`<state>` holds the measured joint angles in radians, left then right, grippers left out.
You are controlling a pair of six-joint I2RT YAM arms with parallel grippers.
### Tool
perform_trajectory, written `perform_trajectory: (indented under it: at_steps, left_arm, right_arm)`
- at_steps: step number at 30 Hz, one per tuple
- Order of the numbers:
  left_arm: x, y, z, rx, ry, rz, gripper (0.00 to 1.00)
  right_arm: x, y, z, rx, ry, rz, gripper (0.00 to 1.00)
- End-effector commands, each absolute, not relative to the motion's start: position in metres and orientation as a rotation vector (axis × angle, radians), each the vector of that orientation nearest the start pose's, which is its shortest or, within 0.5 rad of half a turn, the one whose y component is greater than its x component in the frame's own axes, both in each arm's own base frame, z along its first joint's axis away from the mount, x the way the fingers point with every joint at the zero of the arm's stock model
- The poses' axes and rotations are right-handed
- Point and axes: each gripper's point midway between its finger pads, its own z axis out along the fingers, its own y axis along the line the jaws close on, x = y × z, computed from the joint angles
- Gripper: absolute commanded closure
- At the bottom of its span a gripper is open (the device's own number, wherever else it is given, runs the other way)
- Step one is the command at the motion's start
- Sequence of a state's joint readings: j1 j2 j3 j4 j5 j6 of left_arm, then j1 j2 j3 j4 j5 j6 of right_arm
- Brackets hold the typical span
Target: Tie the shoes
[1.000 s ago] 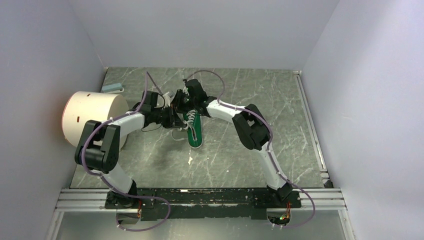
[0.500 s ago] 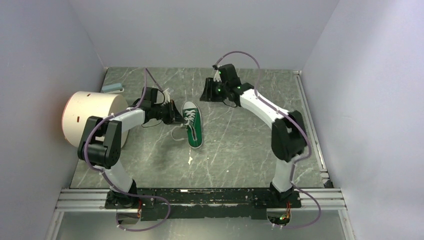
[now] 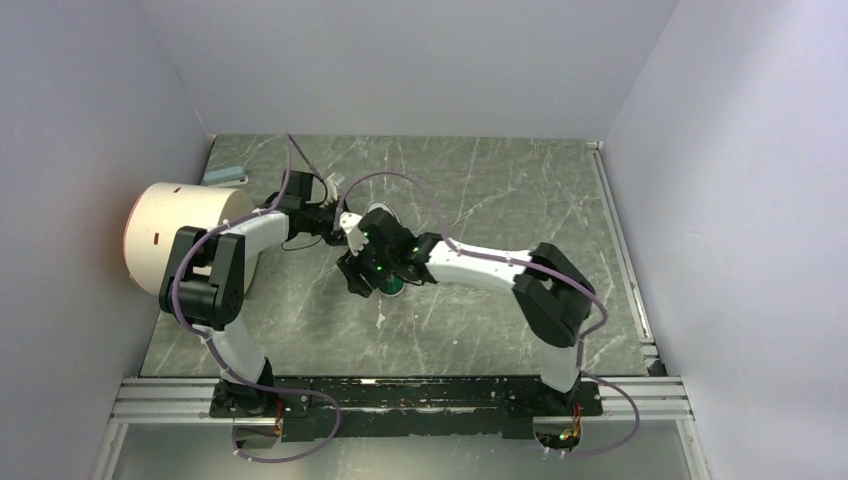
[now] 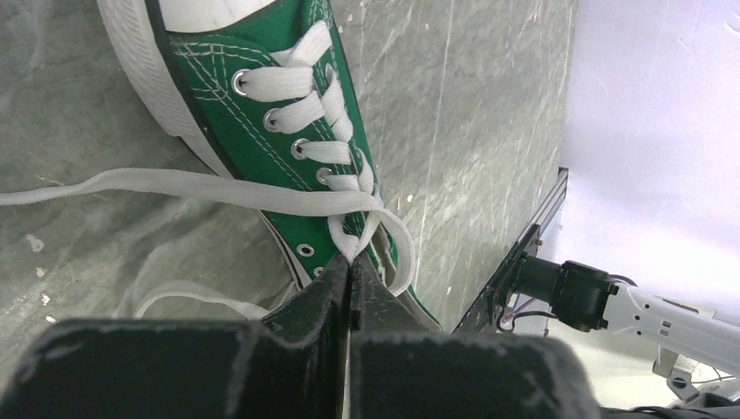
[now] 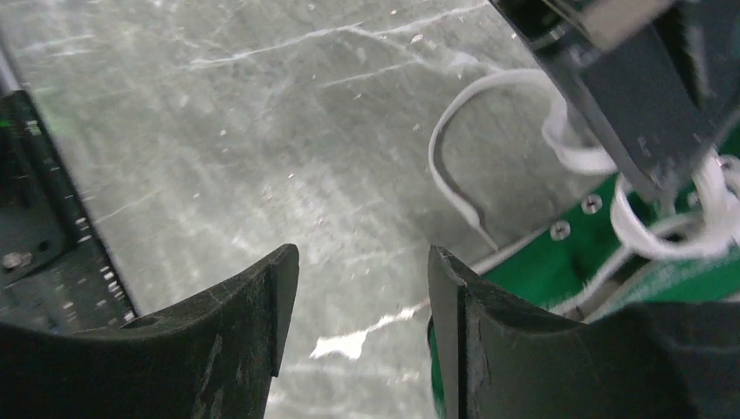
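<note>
The green sneaker (image 4: 262, 96) lies on the table (image 3: 480, 180) between the arms. The left gripper (image 4: 351, 264) pinches its lace (image 4: 353, 237) shut, likely anchoring it, while the right gripper (image 5: 362, 262), fingers apart, hovers over the loose lace end (image 5: 454, 196), apparently to take it.

Tabletop (image 3: 500, 190): grey-green marbled slab with pale veins, filling the middle of the top view.
Cylinder (image 3: 185, 235): large, white, at the table's left edge.
Blue block (image 3: 224, 176): small, pale, upper left corner of the table.
White scrap (image 3: 380, 321): tiny, lower centre.
Rail (image 3: 400, 395): metal, along the bottom.
</note>
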<state>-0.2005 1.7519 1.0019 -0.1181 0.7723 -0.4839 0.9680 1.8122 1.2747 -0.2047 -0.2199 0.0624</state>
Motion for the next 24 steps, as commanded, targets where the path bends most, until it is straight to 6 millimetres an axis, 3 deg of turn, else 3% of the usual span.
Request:
perform_trajectory:
  at_steps: [1,6,9,16,18,21,24]
  left_arm:
    - [0.348,-0.206,0.086,0.022,2.489,-1.261,0.95]
    - [0.347,-0.205,0.084,0.013,2.495,-1.269,0.95]
    - [0.346,-0.203,0.083,0.018,2.5,-1.258,0.95]
    - [0.345,-0.202,0.081,0.002,2.5,-1.273,0.95]
    - [0.346,-0.202,0.082,0.005,2.499,-1.27,0.95]
    - [0.347,-0.202,0.083,0.012,2.498,-1.264,0.95]
    - [0.347,-0.201,0.083,0.017,2.497,-1.267,0.95]
  right_arm:
    - [0.256,0.443,0.082,-1.245,2.01,0.693,0.4]
    - [0.263,0.454,0.066,-1.279,1.93,0.635,0.38]
    - [0.272,0.452,0.052,-1.252,1.97,0.579,0.38]
    - [0.272,0.445,0.012,-1.23,2.016,0.542,0.46]
    - [0.274,0.444,0.007,-1.213,2.023,0.531,0.58]
    - [0.273,0.444,0.006,-1.193,2.068,0.53,1.0]
    - [0.266,0.445,0.045,-1.184,2.057,0.599,1.0]
